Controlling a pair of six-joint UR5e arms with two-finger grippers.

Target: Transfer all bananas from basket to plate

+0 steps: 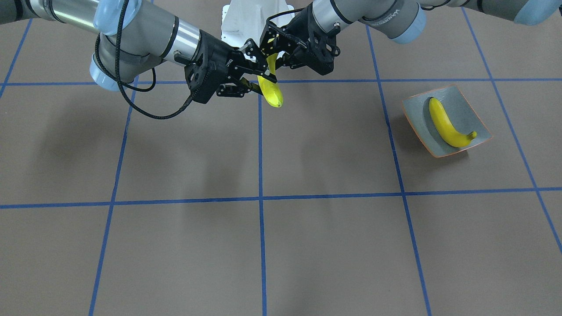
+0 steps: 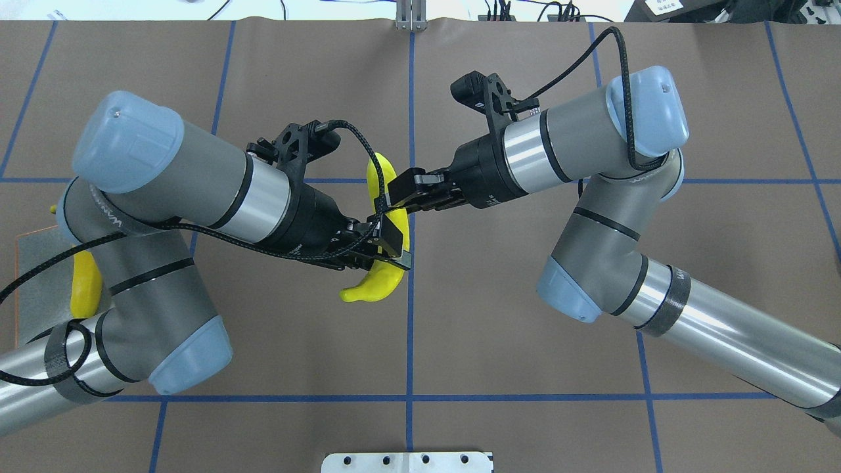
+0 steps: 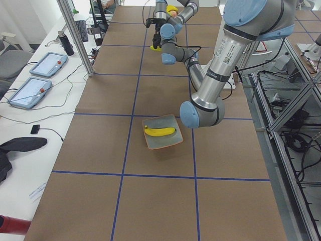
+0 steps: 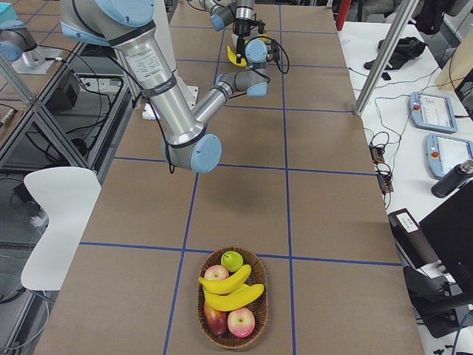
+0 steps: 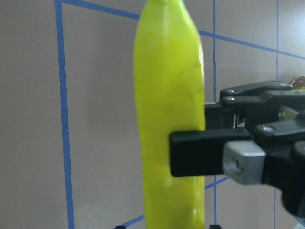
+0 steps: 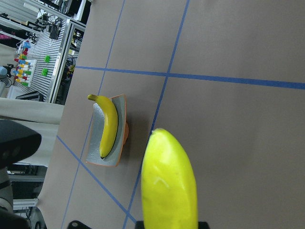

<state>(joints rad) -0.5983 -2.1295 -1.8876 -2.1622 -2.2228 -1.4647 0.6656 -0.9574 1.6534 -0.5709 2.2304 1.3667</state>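
Observation:
Above the middle of the table a yellow banana [image 1: 273, 94] [image 2: 373, 286] hangs in the air. My right gripper [image 1: 262, 81] [image 2: 397, 200] is shut on its middle; one right finger [image 5: 195, 152] presses its side in the left wrist view. My left gripper [image 1: 276, 50] [image 2: 387, 249] is open around the end nearer the robot, its fingers just off the peel. Another banana [image 1: 448, 125] lies on the grey-green plate [image 1: 417, 107] [image 3: 161, 143] on the robot's left. The wicker basket [image 4: 259, 275] at the table's right end holds two bananas [image 4: 230, 292].
Apples [image 4: 240, 322] and a green fruit [image 4: 232, 259] share the basket. The white robot base [image 2: 407, 462] stands at the near table edge. The left arm's elbow covers part of the plate [image 2: 33, 263] in the overhead view. Tablets [image 3: 44, 64] lie on a side bench.

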